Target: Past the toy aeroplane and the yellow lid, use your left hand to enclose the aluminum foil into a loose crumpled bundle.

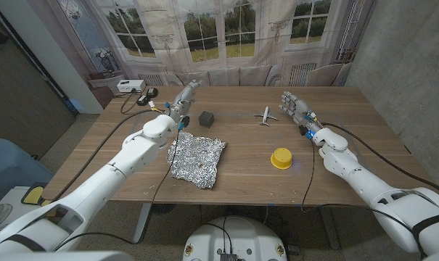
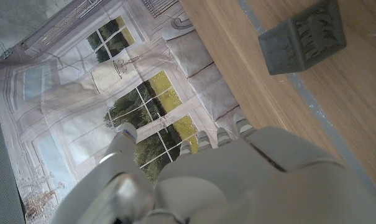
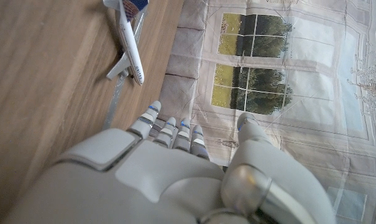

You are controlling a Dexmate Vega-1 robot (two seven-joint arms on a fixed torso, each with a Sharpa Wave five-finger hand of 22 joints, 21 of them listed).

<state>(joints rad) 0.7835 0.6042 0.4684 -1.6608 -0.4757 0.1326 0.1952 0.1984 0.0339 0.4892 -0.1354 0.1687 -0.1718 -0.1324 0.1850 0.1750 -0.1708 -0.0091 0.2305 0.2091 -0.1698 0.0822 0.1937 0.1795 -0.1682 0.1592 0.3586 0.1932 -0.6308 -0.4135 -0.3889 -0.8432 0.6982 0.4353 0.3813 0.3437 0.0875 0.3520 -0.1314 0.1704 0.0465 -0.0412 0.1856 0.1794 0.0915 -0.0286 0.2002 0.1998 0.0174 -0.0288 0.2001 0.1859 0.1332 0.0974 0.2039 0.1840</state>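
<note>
Aluminum foil [image 1: 197,160] flat, near table edge | left hand [image 1: 183,96] spread, empty | right hand [image 1: 294,106] spread, empty

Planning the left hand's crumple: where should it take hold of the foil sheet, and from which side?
Probably from above at the aluminum foil's far edge, closest to the left hand. The sheet lies flat and wrinkled, so fingers can rake its edges inward.

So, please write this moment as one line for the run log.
left hand: open, beyond foil, near dark cube | right hand: open, idle | aluminum foil: flat, untouched | step: crumpling not yet begun
</note>
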